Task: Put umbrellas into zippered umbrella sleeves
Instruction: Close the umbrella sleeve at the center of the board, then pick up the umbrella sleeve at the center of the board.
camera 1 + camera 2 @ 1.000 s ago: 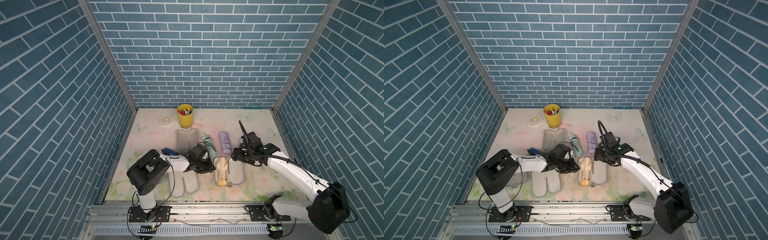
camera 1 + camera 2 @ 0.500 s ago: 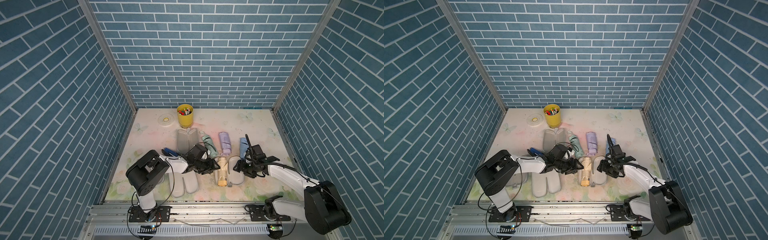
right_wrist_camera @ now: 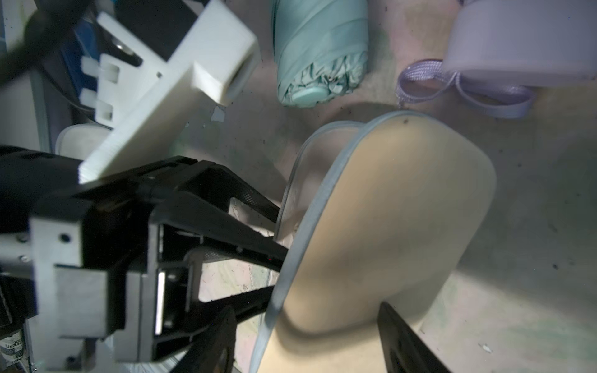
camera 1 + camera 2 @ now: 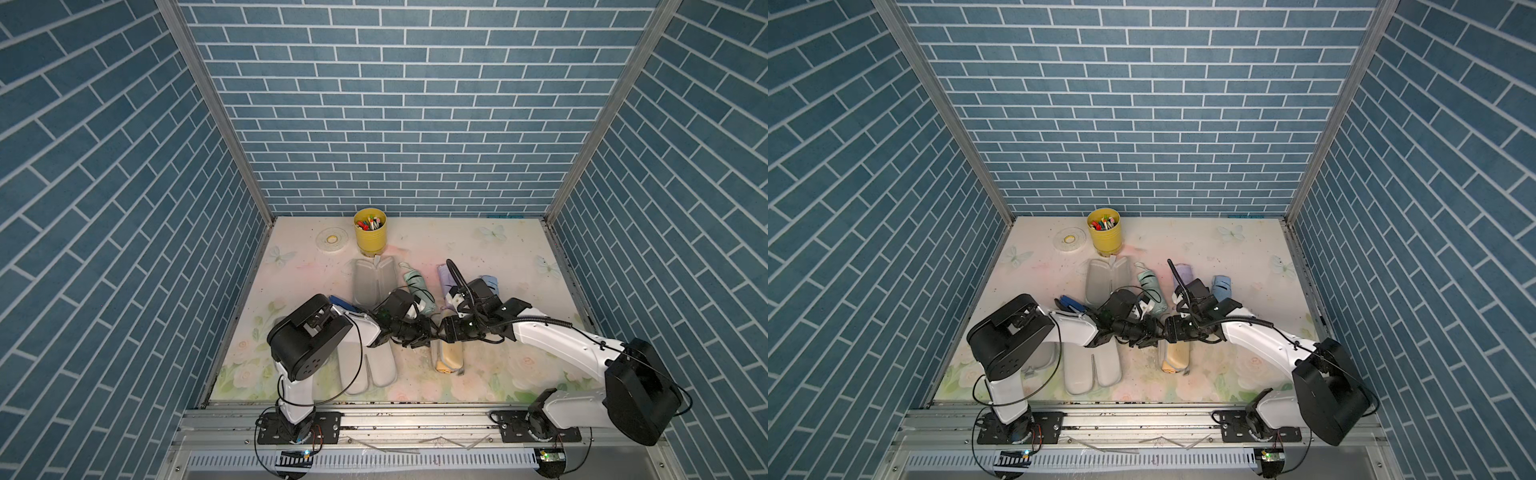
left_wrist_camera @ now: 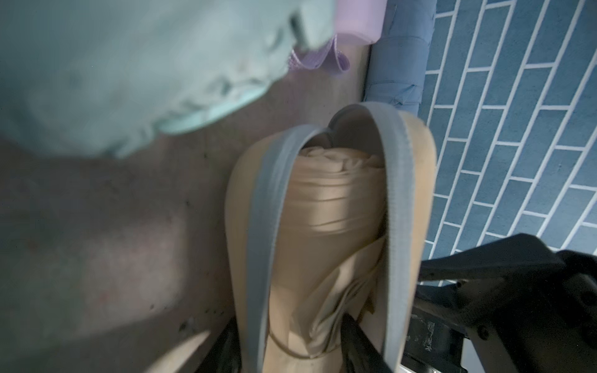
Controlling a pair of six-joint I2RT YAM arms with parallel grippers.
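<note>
A cream-tan sleeve [image 4: 451, 353] lies at front centre, its lid folded partly over the cream umbrella [image 5: 336, 200] inside. My left gripper [image 5: 290, 352] straddles one zip-edged wall and the umbrella fabric at the sleeve's far end; how tightly it grips does not show. My right gripper [image 3: 310, 342] stands open astride the lid [image 3: 403, 210], with a gap beside one finger [image 3: 219, 339]. Both grippers meet nose to nose in both top views, the left gripper [image 4: 428, 334] and the right gripper [image 4: 444, 332]. Behind them lie the mint umbrella [image 4: 419, 291], lilac umbrella [image 4: 446, 278] and light blue umbrella [image 4: 490, 282].
An open grey-white sleeve [image 4: 372, 282] lies behind my left arm, and another open sleeve [image 4: 365, 370] lies near the front edge. A yellow cup of pens [image 4: 370, 235] and a tape roll [image 4: 331, 240] stand at the back. A small dark blue object [image 4: 343, 303] lies by the left arm.
The sleeve's right half, earlier flat on the table, now stands folded over the cream umbrella. My right gripper has swung left to the sleeve's far end. The left gripper has stayed there.
</note>
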